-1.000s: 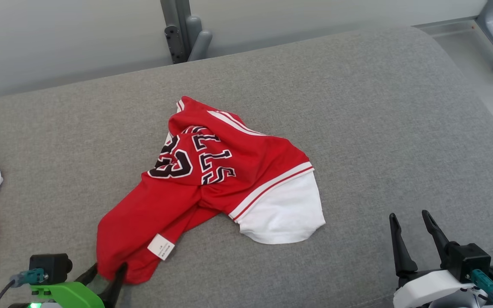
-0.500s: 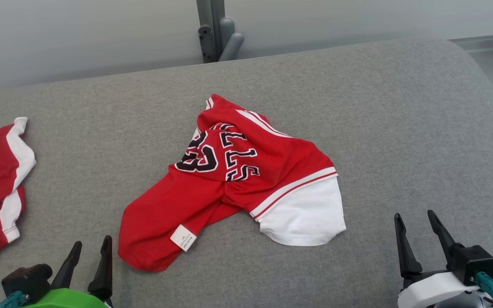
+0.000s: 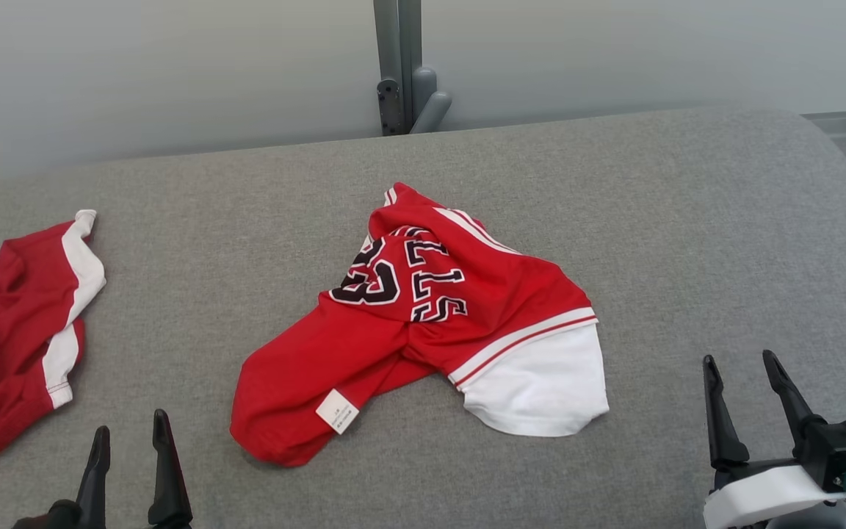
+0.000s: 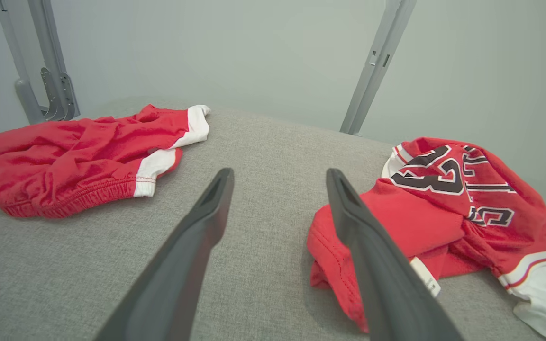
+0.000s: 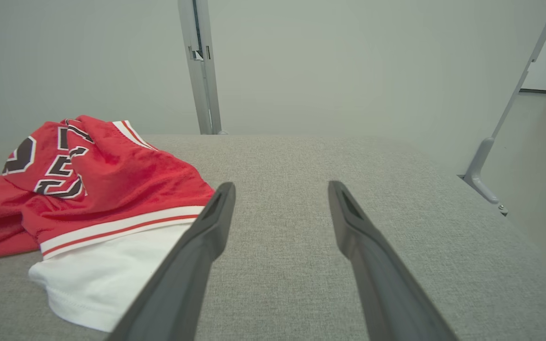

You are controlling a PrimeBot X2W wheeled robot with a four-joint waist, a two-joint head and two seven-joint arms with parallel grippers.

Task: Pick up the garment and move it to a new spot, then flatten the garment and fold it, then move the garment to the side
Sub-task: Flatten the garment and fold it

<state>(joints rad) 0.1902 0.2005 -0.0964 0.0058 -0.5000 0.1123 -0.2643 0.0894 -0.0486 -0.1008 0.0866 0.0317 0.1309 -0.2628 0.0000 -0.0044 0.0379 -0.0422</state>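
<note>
Left gripper (image 3: 131,422) has let go of the garment (image 3: 423,323) and drawn back; it and right gripper (image 3: 739,358) are open, empty. Soft, light cloth, probably: grasp an edge.

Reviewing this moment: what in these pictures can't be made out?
- White care label on the crumpled red jersey, head view: print too small to read.
- Black lettering on the jersey, head view: partly hidden in the jersey's own folds.
- Second red-and-white garment, head view: cut off by the left edge.
</note>
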